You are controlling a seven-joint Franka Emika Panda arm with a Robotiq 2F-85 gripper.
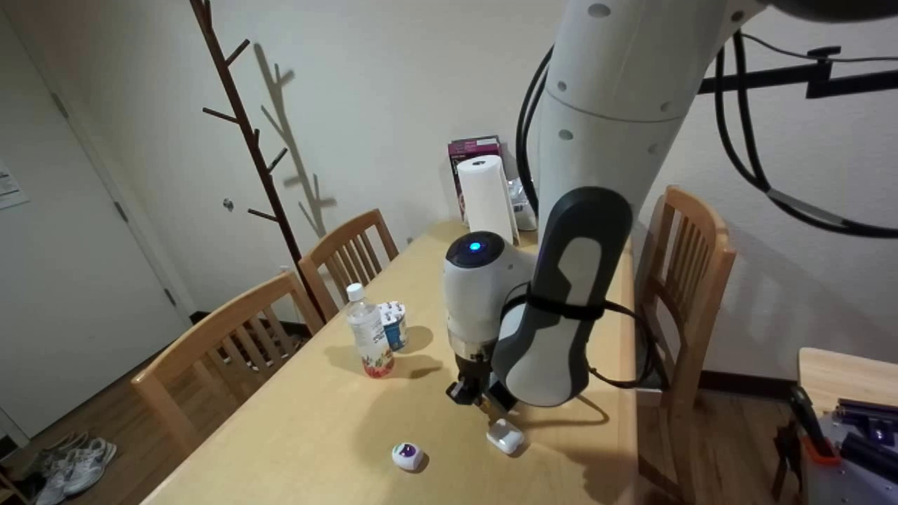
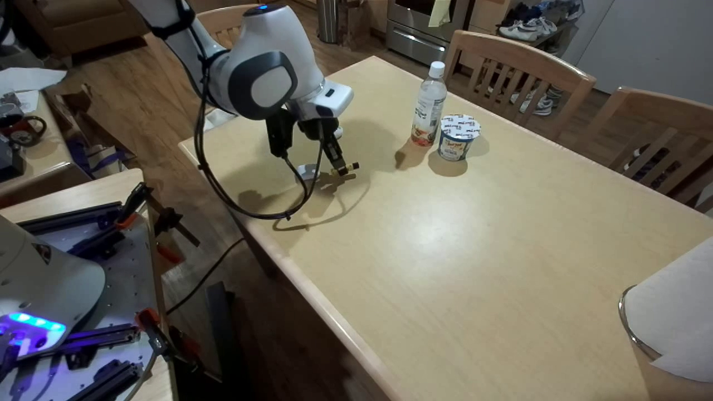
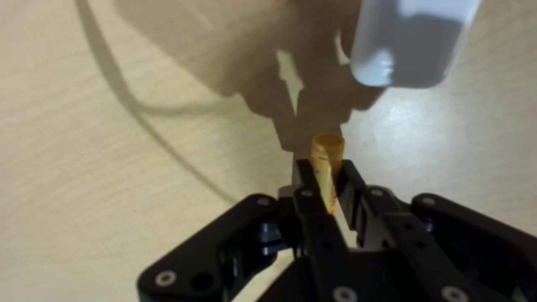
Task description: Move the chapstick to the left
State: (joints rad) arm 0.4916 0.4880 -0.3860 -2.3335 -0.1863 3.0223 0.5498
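Note:
The chapstick is a tiny slim yellowish tube. In the wrist view the chapstick lies between the two black fingertips of my gripper, which press on it from both sides. Its near end is partly hidden by the fingers. In an exterior view the chapstick sticks out sideways from the fingertips of my gripper, with a dark end. Its shadow falls just below it, so it seems slightly above the table. In an exterior view my gripper points down and mostly hides the chapstick.
A small white rectangular block lies close to the gripper; it also shows in the wrist view. A small round white disc lies nearby. A bottle and a cup stand together. A paper towel roll stands at the table's far end.

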